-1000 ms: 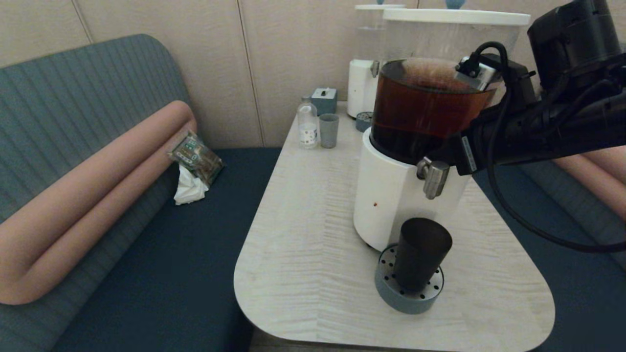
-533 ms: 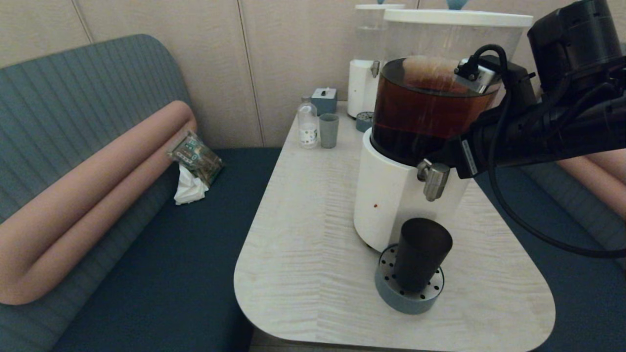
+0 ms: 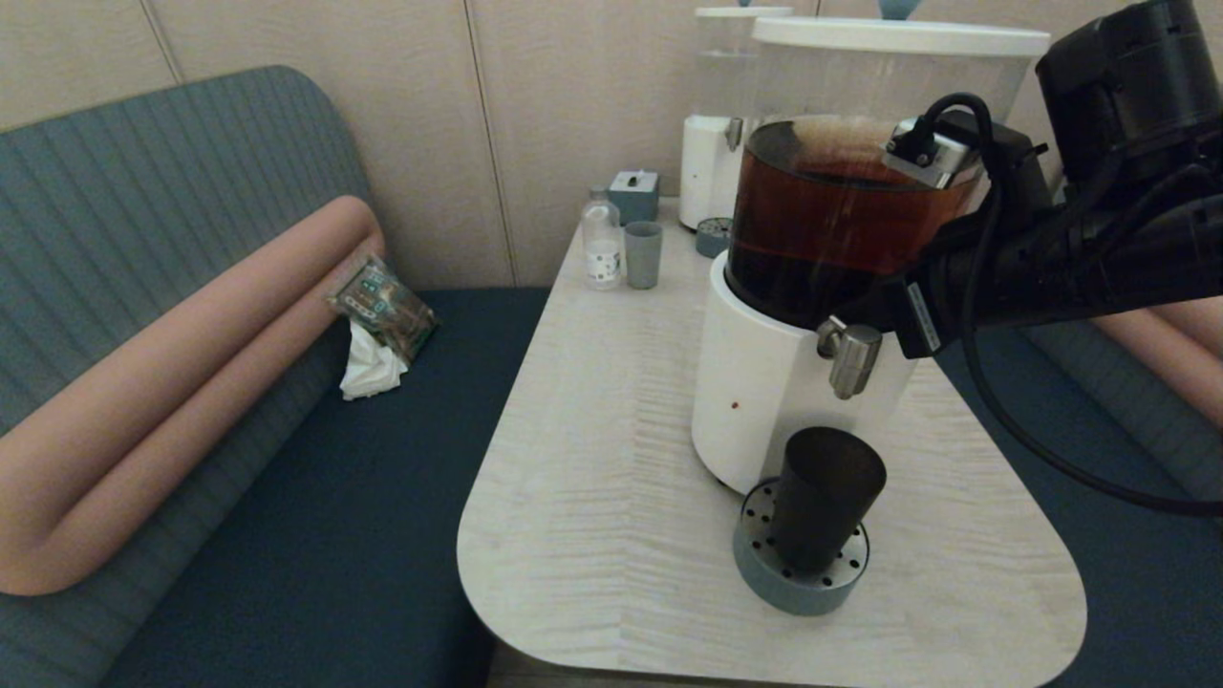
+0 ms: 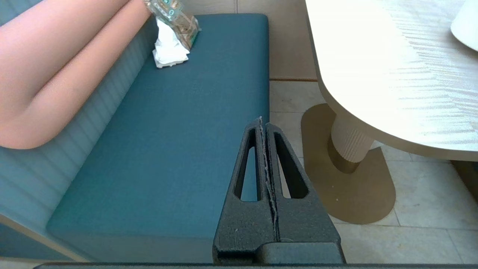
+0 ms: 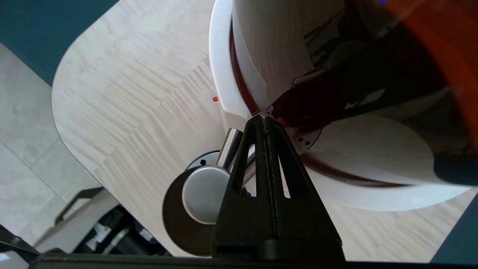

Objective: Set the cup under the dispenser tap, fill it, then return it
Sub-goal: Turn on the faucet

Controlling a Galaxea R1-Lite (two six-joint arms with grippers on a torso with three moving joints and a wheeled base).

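Observation:
The dark brown-black cup stands upright on a round grey-blue drip tray, directly below the steel dispenser tap. The tap juts from the white base of the big dispenser, whose tank holds dark brown liquid. No stream shows between spout and cup. My right gripper is shut on nothing, its tips against the dispenser beside the tap, above the cup. My left gripper is shut and parked off the table, over the sofa seat's edge.
At the table's far end stand a small bottle, a grey-blue tumbler, a small box and a second dispenser. A packet and tissue lie on the sofa at left. The right arm reaches across the tank.
The right arm and the dispenser's tank have shifted slightly to the right, and the liquid's surface has moved. The cup stays on the drip tray.

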